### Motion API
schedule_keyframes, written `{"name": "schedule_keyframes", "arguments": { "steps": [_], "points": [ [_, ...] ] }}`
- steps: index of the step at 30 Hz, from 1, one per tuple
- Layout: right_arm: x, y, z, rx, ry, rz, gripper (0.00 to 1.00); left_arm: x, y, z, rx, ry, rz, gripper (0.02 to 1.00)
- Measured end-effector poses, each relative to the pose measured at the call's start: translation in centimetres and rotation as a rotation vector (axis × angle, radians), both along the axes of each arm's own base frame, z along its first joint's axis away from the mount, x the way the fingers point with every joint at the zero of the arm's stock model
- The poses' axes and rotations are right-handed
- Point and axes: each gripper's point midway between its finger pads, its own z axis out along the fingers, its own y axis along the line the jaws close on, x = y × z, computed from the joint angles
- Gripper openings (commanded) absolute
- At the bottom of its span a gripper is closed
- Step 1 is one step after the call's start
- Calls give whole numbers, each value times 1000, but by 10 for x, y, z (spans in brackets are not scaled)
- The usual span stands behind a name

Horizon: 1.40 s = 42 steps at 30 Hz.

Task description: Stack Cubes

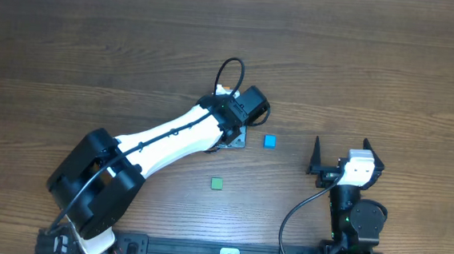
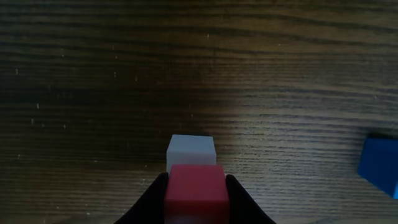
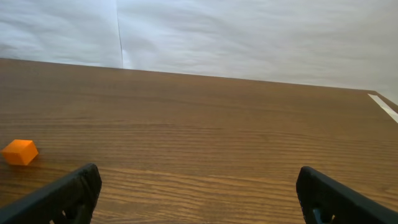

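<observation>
My left gripper is shut on a red cube at the middle of the table. A white cube sits on the wood just below the red one, and I cannot tell whether they touch. In the top view the left gripper hides both. A blue cube lies a little to its right, also at the edge of the left wrist view as the blue cube. A green cube lies nearer the arm bases. My right gripper stands open and holds nothing, right of the blue cube.
An orange cube rests on the wooden table, at the left edge of the right wrist view. The left arm's white link slants across the table's lower left. A strip of pale tape marks the far right edge.
</observation>
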Motion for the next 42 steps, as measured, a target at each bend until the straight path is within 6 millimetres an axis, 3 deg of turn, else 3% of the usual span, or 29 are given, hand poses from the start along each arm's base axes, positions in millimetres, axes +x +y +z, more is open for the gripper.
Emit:
{"name": "schedule_keyframes", "arguments": {
  "steps": [42],
  "points": [
    [0,0,0,0,0,0,991,5,5,0,5,-13,26,56]
  ]
}}
